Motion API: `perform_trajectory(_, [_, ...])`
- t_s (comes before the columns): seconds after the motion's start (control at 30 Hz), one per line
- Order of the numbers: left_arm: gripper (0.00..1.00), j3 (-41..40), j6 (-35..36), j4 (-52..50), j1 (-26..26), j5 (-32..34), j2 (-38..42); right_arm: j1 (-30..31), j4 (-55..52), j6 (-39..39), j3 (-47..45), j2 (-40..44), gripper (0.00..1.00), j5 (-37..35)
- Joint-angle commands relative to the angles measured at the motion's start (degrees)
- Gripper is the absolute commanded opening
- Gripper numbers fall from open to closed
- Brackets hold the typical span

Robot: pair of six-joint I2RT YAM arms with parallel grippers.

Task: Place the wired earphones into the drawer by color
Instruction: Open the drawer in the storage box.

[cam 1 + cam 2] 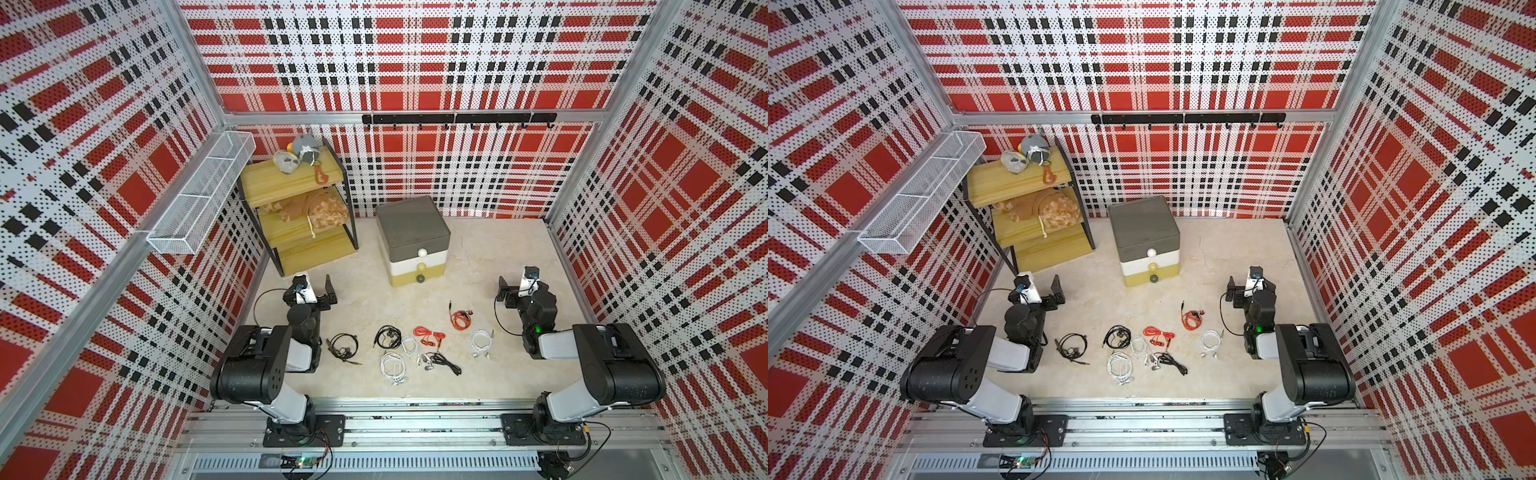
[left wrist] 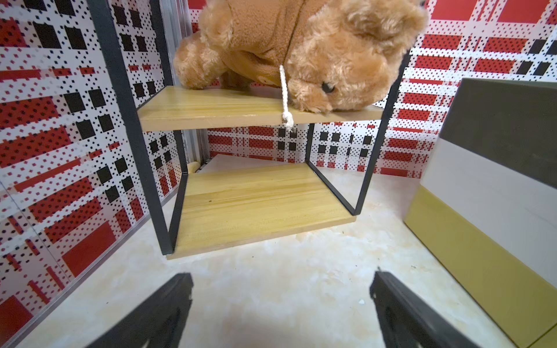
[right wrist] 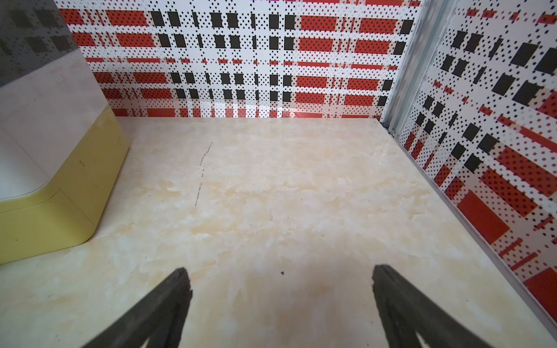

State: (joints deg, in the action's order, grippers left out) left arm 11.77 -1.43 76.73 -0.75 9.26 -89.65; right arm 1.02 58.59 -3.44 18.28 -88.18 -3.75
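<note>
With the wired earphones (image 1: 428, 334) lying loose on the near-middle table (image 1: 498, 249) and both the left gripper (image 1: 329, 293) and right gripper (image 1: 503, 291) empty, jaws wide apart, the robot would best first pull the shut white drawer (image 1: 401, 268) of the far drawer unit (image 1: 411, 224) open by its knob (image 1: 421, 266).

No readable text, labels, numbers or signs
</note>
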Motion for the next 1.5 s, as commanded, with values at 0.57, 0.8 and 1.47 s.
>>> perform_trajectory(0.57, [0.99, 4.6, -9.6, -24.8, -9.3, 14.1, 30.6, 0.3, -44.8, -9.9, 16.6, 18.1, 1.00, 3.2])
perform_trajectory(0.8, [0.99, 8.2, -26.3, -35.3, -5.1, 4.4, 34.9, 3.9, -52.5, -12.7, 23.4, 17.8, 1.00, 20.5])
perform_trajectory(1.47, [0.97, 5.3, -21.5, -26.0, -18.0, -6.2, 21.8, 28.6, -56.7, -23.7, 42.6, 2.0, 0.98, 10.1])
